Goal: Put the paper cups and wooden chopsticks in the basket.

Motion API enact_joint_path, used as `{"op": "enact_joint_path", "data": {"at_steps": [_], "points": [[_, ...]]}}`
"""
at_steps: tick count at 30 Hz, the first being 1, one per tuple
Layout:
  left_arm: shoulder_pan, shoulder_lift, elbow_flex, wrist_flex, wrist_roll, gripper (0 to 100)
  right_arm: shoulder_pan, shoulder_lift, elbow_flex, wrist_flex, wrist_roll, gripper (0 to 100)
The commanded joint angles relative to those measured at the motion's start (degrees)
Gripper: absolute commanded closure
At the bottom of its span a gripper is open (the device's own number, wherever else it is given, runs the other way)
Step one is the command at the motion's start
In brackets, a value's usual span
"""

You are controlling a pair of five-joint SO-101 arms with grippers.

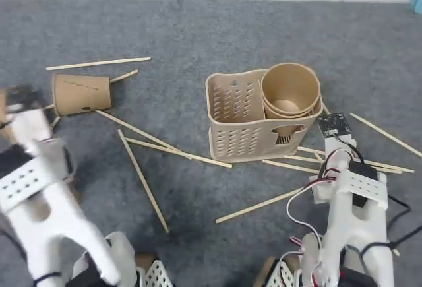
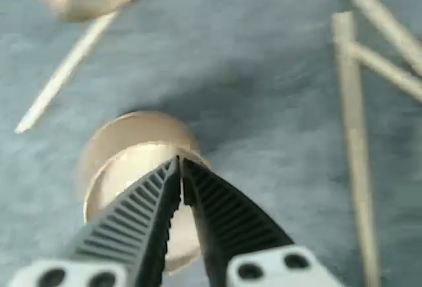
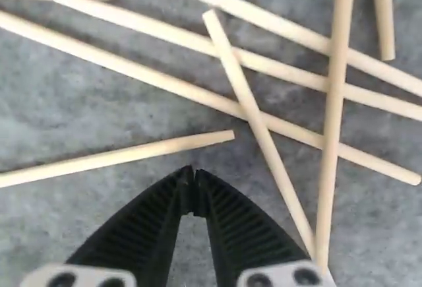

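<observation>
Well, the left gripper (image 2: 179,163) is pinched shut on nothing, its tips just above a paper cup (image 2: 125,145), lying on its side I think, far out at nine o'clock from the basket (image 1: 237,138). The right gripper (image 3: 193,171), likewise closed and empty, hangs over chopsticks (image 3: 119,156) at four o'clock, so the left one is nearer that cup.
</observation>
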Motion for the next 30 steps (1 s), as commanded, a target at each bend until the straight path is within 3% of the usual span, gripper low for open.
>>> {"op": "enact_joint_path", "data": {"at_steps": [1, 4, 9, 17, 20, 24, 30], "points": [[8.0, 1.05, 4.97, -1.49, 8.09, 99, 0.13, -1.98, -0.09, -0.57, 0.88, 99.1], [15.65, 1.05, 4.62, -2.55, 11.69, 99, 0.13, -1.98, -0.09, -0.66, 0.88, 99.1], [26.9, 0.97, 1.89, -2.11, 11.69, 99, 0.13, -1.98, -0.09, -0.84, 0.88, 99.1], [30.42, 0.97, -21.41, 13.71, 8.18, 99, 0.13, -1.98, -0.09, -0.84, 0.88, 99.1], [26.9, 0.97, -28.79, 18.55, 8.0, 99, 0.13, -1.98, -0.09, -0.92, 0.88, 99.1], [16.97, 1.41, -31.43, 18.9, 5.1, 99, 0.13, -1.98, -0.09, -0.92, 0.88, 99.1], [0.0, 3.08, -31.08, 13.36, -0.62, 99, 0.13, -1.98, -0.09, -0.92, 0.88, 99.1]]}}
